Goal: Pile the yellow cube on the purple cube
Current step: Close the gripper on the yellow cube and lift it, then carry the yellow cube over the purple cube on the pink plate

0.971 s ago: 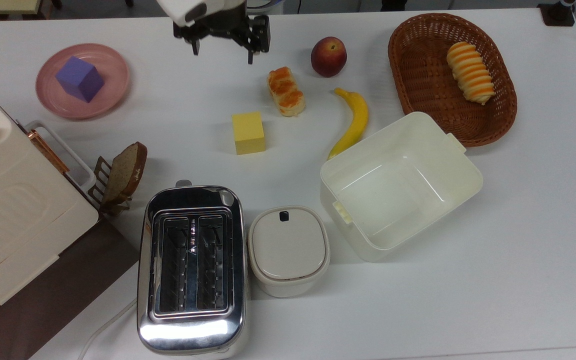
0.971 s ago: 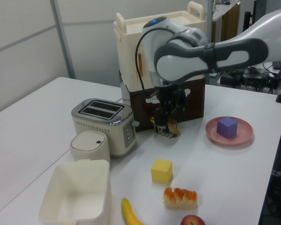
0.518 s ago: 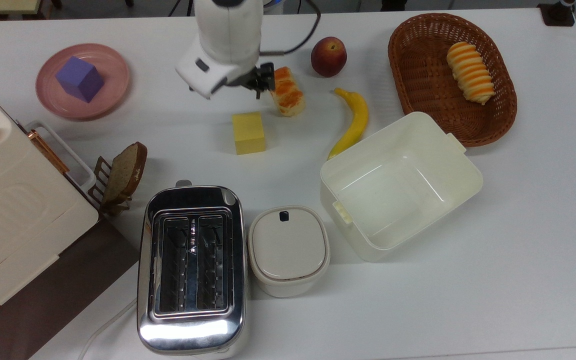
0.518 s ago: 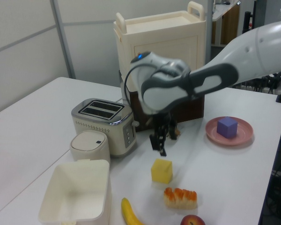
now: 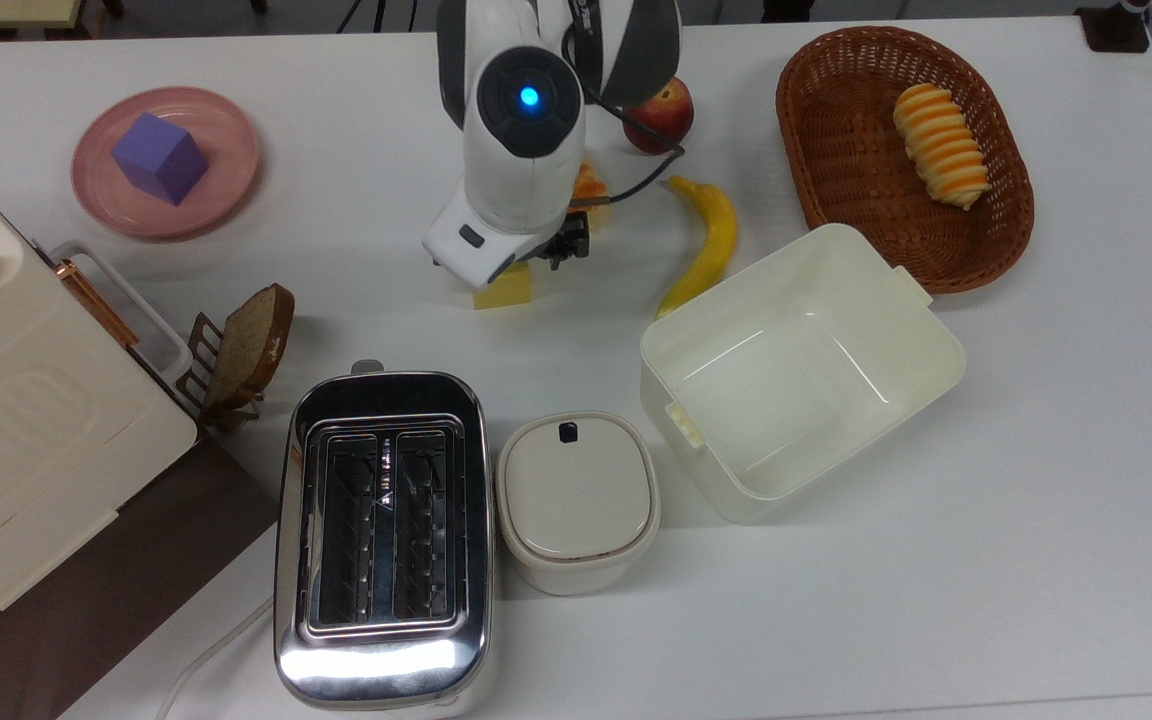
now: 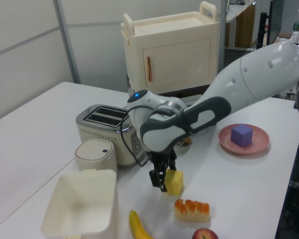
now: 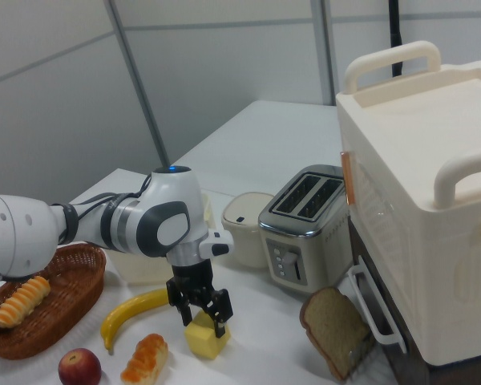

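The yellow cube (image 7: 207,338) lies on the white table in front of the toaster; in the top view my arm covers it except for a near strip (image 5: 504,291). My gripper (image 7: 200,319) has come down over it and stands open, one finger on either side of the cube's top. In the left view the gripper (image 6: 167,180) shows a dark finger against the cube's (image 6: 176,182) near-left face. The purple cube (image 5: 158,157) sits on a pink plate (image 5: 221,190) at the top view's far left, well apart from the gripper, and shows again as purple cube (image 6: 241,135).
A toaster (image 5: 381,530), a lidded white pot (image 5: 576,500) and an open white box (image 5: 796,370) stand close by. A banana (image 5: 708,240), a glazed pastry (image 6: 192,210), a peach (image 5: 666,110) and a basket (image 5: 836,190) lie beyond. Bread slice (image 5: 254,342) leans by the cabinet (image 5: 26,420).
The arm swung from the table's far edge towards the yellow cube and lowered. The gripper, half a second ago just short of the cube, now straddles it.
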